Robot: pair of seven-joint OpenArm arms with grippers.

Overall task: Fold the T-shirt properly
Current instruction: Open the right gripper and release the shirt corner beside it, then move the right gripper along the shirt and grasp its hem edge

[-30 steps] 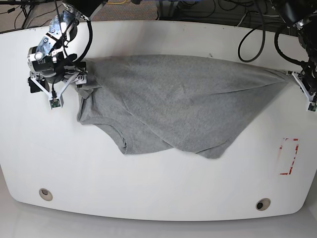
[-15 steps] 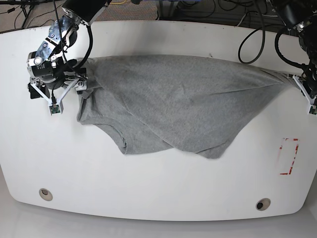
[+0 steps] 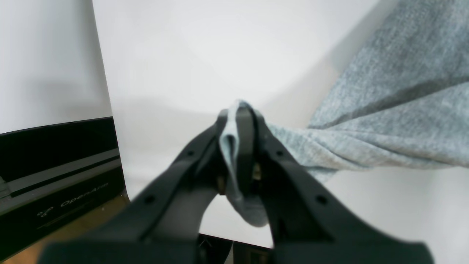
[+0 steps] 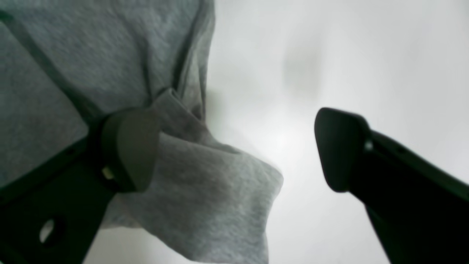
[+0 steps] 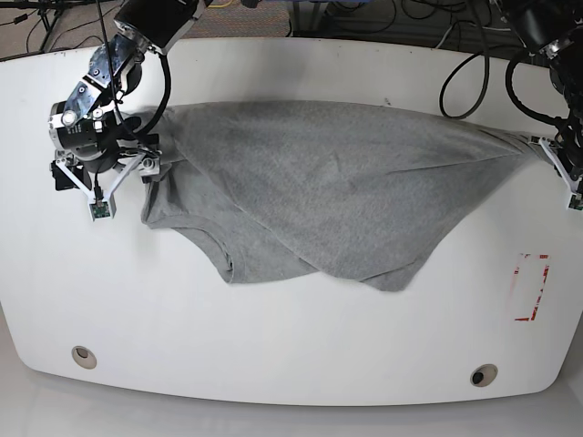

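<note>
The T-shirt lies spread across the upper middle of the white desk, a heather-grey sheet stretched wide from one side to the other. Its top edge runs nearly straight, while the lower edge sags into a point toward the front of the desk, with a folded layer and a curved hem showing at the lower left in the base view. No printed letters are visible on the side facing up.

At the far right of the base view, the cloth narrows to a taut corner that ends in the left end effector. Its jaws are clenched on a pinched fold of the T-shirt, which bulges out below the fingertips in the left wrist view.

At the far left of the base view, the right end effector sits at the other corner with its jaws spread wide. A bunched corner of the T-shirt rests against one finger, while the other finger stands apart from the cloth over bare desk.

Red tape marks lie on the desk near its right edge, and black cables loop beyond the back edge.
</note>
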